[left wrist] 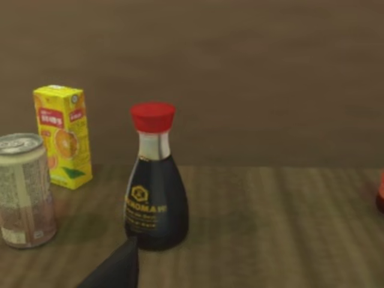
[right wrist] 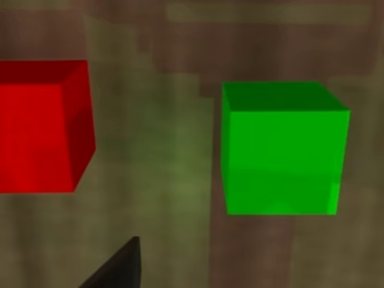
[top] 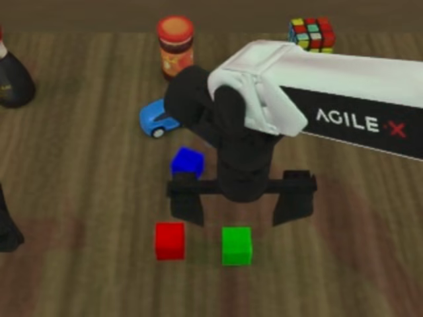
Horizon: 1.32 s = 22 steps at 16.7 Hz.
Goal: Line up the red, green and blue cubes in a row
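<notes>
Top view: right claw spread above green cube, prob. clear.

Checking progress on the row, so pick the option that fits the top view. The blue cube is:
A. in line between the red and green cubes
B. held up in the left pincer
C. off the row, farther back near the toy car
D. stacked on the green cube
C: the blue cube sits behind the red cube and green cube, close to the blue toy car, beside the open right pincer.
</notes>
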Each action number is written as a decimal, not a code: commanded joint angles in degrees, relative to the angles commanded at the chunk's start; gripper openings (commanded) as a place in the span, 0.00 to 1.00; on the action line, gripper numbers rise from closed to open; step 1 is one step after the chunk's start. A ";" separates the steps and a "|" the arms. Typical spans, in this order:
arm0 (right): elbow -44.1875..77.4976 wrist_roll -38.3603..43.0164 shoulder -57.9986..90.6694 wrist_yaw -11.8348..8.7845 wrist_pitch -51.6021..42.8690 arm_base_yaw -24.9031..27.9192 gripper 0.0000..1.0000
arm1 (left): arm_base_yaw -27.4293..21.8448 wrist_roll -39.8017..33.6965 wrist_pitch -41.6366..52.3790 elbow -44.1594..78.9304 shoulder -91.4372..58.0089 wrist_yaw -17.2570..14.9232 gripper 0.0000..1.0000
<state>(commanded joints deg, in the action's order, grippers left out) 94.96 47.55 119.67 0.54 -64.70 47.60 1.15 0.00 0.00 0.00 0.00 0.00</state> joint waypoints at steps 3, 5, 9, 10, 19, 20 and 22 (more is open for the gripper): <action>0.13 -0.02 -0.13 0.01 -0.17 0.00 1.00 | 0.00 0.00 0.00 0.00 0.00 0.00 1.00; 0.00 -0.01 0.07 0.01 -0.03 -0.29 1.00 | 0.00 -0.01 0.01 0.00 -0.01 0.00 1.00; -3.58 -2.54 -4.54 1.68 2.21 -2.15 1.00 | -2.41 0.56 5.36 5.66 -5.54 -0.99 1.00; -5.42 -3.77 -7.01 2.42 3.39 -3.14 1.00 | -3.51 0.81 7.97 8.56 -8.39 -1.39 1.00; -36.23 -21.04 -49.51 8.79 22.16 -18.92 1.00 | -16.86 2.56 42.50 54.94 -57.77 -4.65 1.00; -40.61 -23.22 -55.23 9.10 24.70 -21.05 1.00 | -18.38 2.55 46.56 60.80 -64.66 -4.86 1.00; -49.83 -27.70 -66.97 9.37 30.07 -25.47 1.00 | -21.21 2.37 54.04 71.95 -78.09 -5.13 1.00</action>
<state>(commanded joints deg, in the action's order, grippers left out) 45.13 19.85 52.70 9.91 -34.63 22.12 -20.07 2.37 54.04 71.94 -78.09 -5.13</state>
